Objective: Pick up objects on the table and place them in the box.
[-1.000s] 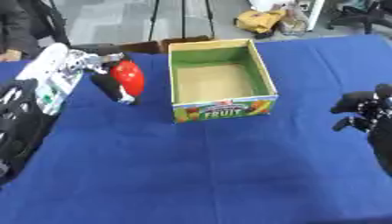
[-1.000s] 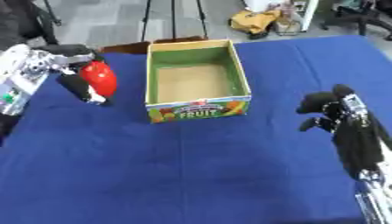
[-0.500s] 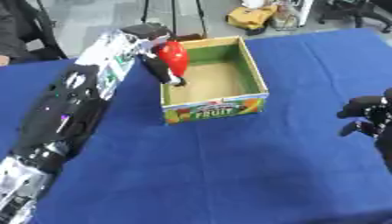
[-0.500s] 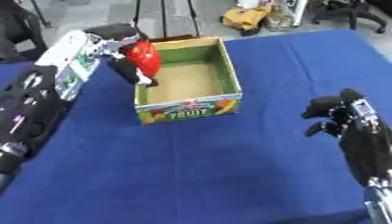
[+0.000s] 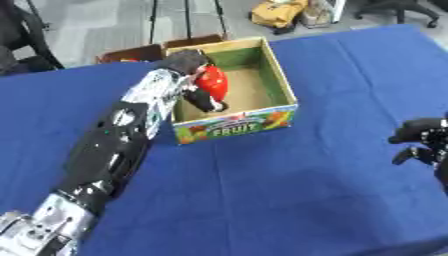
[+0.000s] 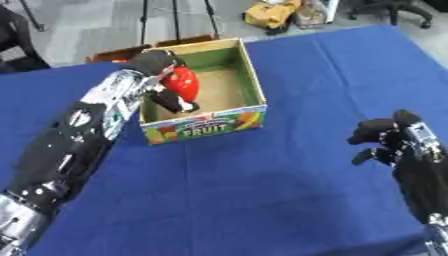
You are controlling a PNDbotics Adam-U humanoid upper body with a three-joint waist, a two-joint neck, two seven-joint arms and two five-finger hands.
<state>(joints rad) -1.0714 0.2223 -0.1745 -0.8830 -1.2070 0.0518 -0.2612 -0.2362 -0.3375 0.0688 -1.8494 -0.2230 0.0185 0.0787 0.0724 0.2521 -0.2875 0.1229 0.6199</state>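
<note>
An open cardboard box [image 5: 282,90] with a "FRUIT" label on its front stands on the blue table [image 5: 262,190]. My left hand [image 5: 188,65] reaches over the box's left wall, its fingers curled round a red object [image 5: 211,82] held inside the box, above the floor. My right hand [image 6: 388,138] hovers over the table at the right, well away from the box, its fingers curled with nothing in them.
A brown flap or second carton [image 5: 140,52] lies just behind the box. Beyond the table's far edge are tripod legs [image 5: 185,17] and a yellow bag [image 5: 282,12] on the floor. Blue cloth spreads in front of the box.
My left arm has carried the red object from the table's left, over the box's left wall and down into the box. The view has shifted too. My right hand stays put.
</note>
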